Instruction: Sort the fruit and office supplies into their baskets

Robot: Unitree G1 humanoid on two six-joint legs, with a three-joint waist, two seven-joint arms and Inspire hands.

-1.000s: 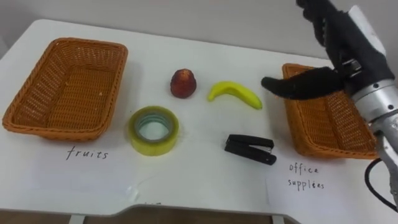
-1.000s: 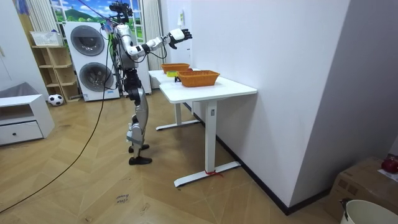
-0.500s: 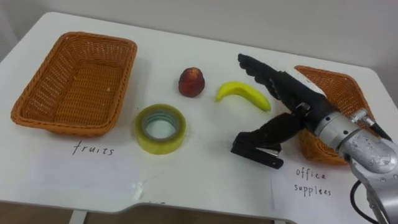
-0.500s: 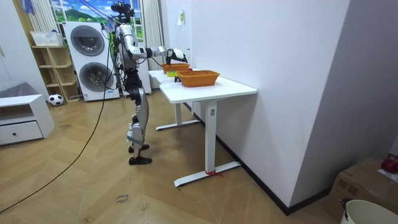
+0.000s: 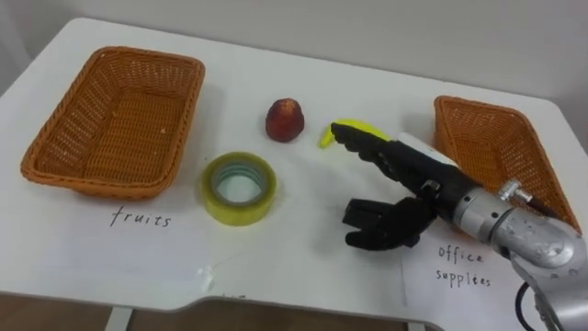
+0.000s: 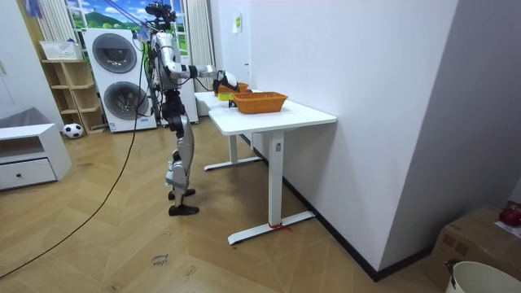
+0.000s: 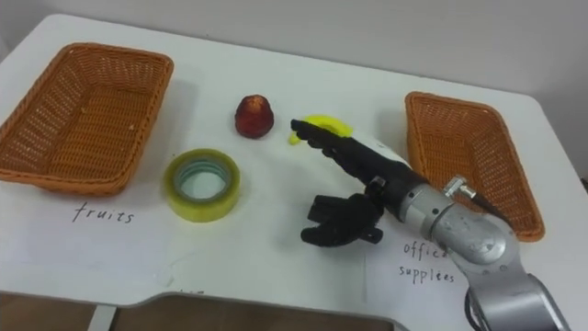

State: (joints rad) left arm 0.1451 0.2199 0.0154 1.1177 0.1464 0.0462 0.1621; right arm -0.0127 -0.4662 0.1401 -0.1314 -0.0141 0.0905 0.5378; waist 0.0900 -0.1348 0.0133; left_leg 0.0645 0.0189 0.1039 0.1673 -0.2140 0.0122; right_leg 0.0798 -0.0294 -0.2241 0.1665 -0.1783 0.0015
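Observation:
A black stapler point(image 5: 363, 230) lies on the white table point(image 5: 303, 267), front right of centre. My right hand point(image 5: 413, 175) hangs low over it, open: straight fingers point toward the far left and the thumb rests down at the stapler. Those fingers cover part of a yellow banana point(image 5: 342, 129). Left of the banana sits a red peach point(image 5: 285, 119). A yellow tape roll point(image 5: 239, 188) lies nearer the front. The wicker basket point(image 5: 110, 124) labelled fruits holds nothing, as does the one point(image 5: 496, 156) labelled office supplies at the right.
Paper labels lie in front of each basket near the table's front edge. In the room view I stand at the table's point(image 6: 269, 118) end on the room view's left, with my right arm reaching over it; washing machines point(image 6: 118, 77) are behind me.
My right hand has come down from above the office supplies basket, leftward and toward me, onto the stapler; it now hides part of the banana. The camera has shifted slightly.

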